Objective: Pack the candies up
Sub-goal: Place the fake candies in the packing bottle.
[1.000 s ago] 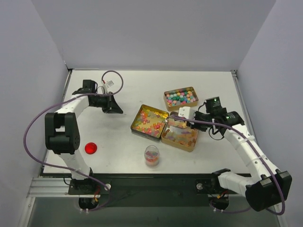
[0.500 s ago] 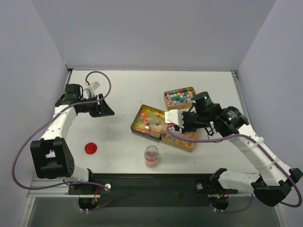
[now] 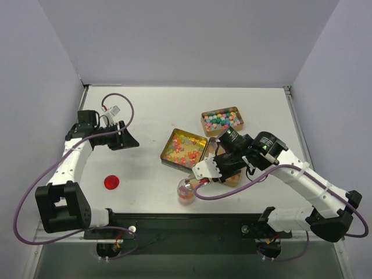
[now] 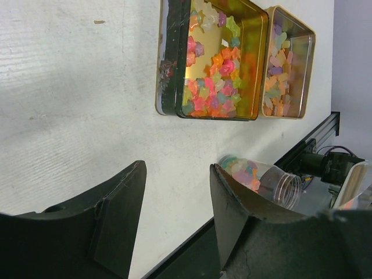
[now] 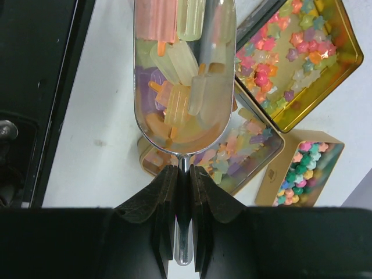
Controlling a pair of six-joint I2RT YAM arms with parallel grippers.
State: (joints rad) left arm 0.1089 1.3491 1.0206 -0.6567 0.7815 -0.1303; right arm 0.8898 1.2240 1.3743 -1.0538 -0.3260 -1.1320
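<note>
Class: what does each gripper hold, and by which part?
Right gripper clamps a shiny metal scoop of pastel candies by its thin handle; left gripper holds nothing.

Right gripper (image 5: 183,177), a second ago over the tin (image 3: 235,179) at 3 o'clock of the table's centre, now sits toward 5 o'clock. It carries its scoop (image 5: 224,70) of candies (image 5: 174,99) close to the clear jar (image 3: 186,195) by the near edge, the arm stretched across behind it. At the table's 9 o'clock side, the left gripper (image 4: 177,174) now has its jaws spread, no longer closed, and has drawn back toward the wall, a little higher.
</note>
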